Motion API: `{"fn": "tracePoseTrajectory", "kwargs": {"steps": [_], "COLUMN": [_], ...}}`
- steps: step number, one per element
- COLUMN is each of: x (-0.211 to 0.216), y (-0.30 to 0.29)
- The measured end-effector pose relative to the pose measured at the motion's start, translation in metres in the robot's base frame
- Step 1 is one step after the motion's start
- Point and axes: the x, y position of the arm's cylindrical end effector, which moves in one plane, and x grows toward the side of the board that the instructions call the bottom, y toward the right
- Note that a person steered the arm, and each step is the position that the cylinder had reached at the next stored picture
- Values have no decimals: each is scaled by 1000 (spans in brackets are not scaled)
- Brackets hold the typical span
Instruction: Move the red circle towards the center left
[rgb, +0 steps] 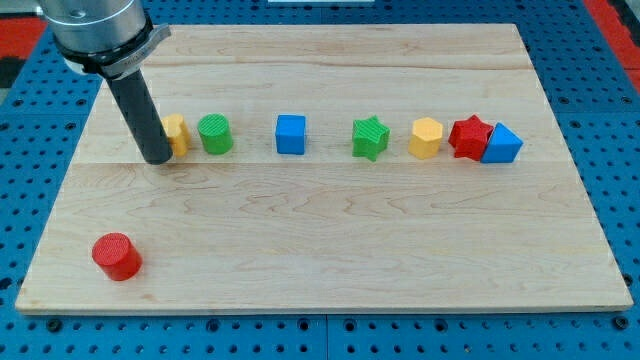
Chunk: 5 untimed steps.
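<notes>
The red circle (117, 256) lies near the board's bottom left corner. My tip (158, 158) rests on the board at the view's left, well above the red circle and a little to its right. The tip touches or nearly touches the left side of a yellow block (177, 133), which the rod partly hides. A green circle (215, 134) sits just right of the yellow block.
A row runs across the board's middle to the right: a blue square (291, 134), a green star (370, 138), a yellow hexagon (426, 138), a red star (470, 136) and a blue block (503, 144) touching it. The wooden board (330, 250) lies on a blue pegboard.
</notes>
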Motion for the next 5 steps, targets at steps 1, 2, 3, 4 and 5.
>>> {"fn": "tracePoseTrajectory", "kwargs": {"steps": [1, 2, 3, 4, 5], "x": [11, 53, 80, 130, 168], "y": [-9, 7, 61, 73, 57]}}
